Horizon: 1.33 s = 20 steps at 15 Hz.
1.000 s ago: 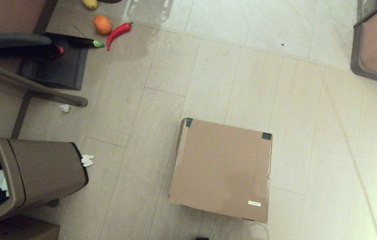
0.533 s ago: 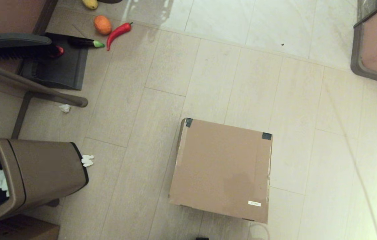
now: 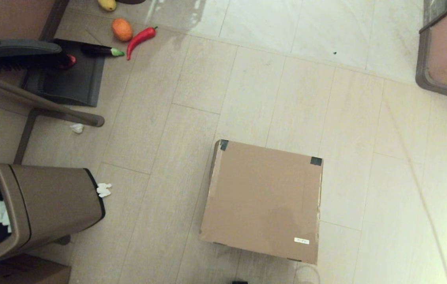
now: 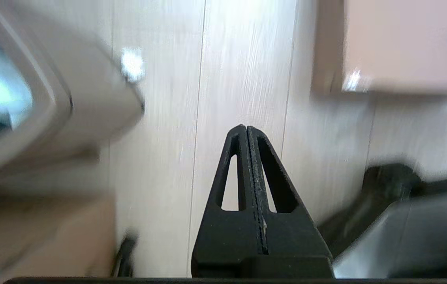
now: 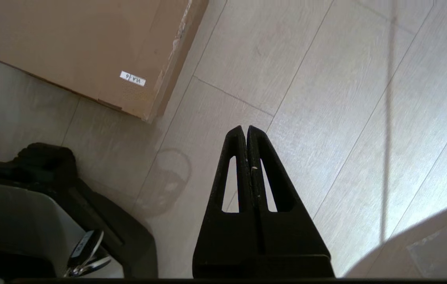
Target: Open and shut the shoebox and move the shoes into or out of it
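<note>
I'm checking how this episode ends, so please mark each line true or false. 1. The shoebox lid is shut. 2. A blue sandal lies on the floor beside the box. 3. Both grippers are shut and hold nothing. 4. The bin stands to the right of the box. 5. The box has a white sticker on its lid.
1. True: the shoebox lies flat-lidded and closed on the floor.
2. False: no sandal shows anywhere.
3. True: the left gripper and right gripper have their fingers pressed together over bare floor.
4. False: the bin stands to the box's left.
5. True: the white sticker sits near a corner of the lid.
</note>
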{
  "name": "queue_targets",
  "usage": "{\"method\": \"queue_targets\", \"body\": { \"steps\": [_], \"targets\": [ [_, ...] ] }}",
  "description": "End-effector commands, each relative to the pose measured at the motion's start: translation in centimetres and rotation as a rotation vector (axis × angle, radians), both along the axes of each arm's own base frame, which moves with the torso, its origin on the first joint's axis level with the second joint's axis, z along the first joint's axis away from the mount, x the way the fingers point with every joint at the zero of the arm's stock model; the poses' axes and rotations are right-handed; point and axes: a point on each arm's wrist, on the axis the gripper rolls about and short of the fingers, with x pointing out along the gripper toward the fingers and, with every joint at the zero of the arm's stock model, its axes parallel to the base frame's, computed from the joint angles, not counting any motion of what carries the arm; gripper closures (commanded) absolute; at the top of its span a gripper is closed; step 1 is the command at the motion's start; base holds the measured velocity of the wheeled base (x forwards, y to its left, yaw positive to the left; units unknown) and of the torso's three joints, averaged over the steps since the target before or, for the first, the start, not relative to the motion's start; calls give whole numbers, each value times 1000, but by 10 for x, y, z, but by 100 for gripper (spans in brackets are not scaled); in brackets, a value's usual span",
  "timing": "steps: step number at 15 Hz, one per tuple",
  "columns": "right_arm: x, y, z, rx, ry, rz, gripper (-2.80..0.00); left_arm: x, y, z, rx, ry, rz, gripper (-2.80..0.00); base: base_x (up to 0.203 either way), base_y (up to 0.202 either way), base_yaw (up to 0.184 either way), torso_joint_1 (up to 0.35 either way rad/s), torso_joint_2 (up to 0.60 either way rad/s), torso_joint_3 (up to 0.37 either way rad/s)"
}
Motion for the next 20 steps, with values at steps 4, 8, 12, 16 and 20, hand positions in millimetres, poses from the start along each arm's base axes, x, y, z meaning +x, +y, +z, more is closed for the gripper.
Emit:
{"method": "queue_targets", "body": {
  "steps": [4, 8, 12, 16, 20],
  "targets": [
    [7, 0, 1, 75, -136, -9, 0, -3, 1, -6, -119, -26, 43, 0, 0, 0, 0, 0, 0, 0],
    [8, -1, -2, 133, -118, -55, 0, -2, 1, -6, -137, -45, 48, 0, 0, 0, 0, 0, 0, 0],
    [8, -1, -2, 135, -118, -57, 0, -2, 1, -6, -137, -45, 48, 0, 0, 0, 0, 0, 0, 0],
    [8, -1, -2, 140, -118, -56, 0, -2, 1, -6, -137, -45, 48, 0, 0, 0, 0, 0, 0, 0],
    [8, -1, -2, 159, -121, -59, 0, -2, 1, -6, -137, -45, 47, 0, 0, 0, 0, 0, 0, 0]
  ]
}}
